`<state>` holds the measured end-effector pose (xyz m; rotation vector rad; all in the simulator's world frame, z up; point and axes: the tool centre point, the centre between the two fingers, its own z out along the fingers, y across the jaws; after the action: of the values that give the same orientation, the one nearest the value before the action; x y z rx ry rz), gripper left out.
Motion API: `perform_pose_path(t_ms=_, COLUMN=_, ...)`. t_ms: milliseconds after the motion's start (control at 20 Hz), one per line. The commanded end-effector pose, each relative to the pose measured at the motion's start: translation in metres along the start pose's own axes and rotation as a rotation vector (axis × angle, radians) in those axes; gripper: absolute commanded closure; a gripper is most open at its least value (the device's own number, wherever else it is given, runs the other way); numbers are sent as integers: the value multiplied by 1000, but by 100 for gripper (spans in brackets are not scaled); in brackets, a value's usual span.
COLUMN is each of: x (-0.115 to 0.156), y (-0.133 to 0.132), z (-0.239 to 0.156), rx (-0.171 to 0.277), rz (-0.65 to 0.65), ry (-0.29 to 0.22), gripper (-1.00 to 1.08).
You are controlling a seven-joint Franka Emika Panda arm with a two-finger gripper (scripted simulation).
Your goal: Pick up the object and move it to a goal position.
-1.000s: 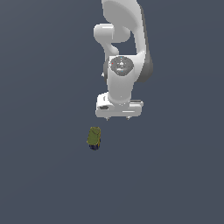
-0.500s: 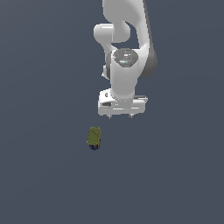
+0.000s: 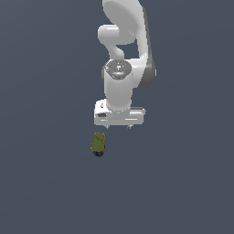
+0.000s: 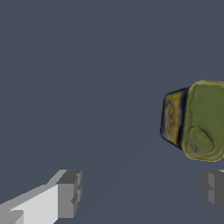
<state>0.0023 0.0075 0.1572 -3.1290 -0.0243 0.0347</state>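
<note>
Plain dark grey tabletop (image 3: pixel 45 192). The object (image 3: pixel 98 143), a small olive oblong with a navy end, lies free at about 7 o'clock of the gripper (image 3: pixel 118 125), whose jaws stand spread and empty. It looks rigid and light; grasp across its narrow sides.

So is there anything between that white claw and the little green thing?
Nothing: only bare grey floor separates the end effector from the green can, clearest in the exterior view.
</note>
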Motion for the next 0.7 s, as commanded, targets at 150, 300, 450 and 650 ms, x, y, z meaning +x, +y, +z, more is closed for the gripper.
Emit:
perform_pose_path(t_ms=150, x=19, y=46, z=21, rx=-3, rz=50, ry=11, gripper=-92)
perform_pose_path(t_ms=300, x=27, y=69, z=32, rx=-6, rz=73, ry=16, gripper=-92)
perform_pose_path(t_ms=450, x=31, y=86, z=40, rx=-9, rz=89, ry=20, gripper=-92)
perform_pose_path(t_ms=650, x=34, y=98, z=46, rx=-11, rz=100, ry=22, gripper=-92)
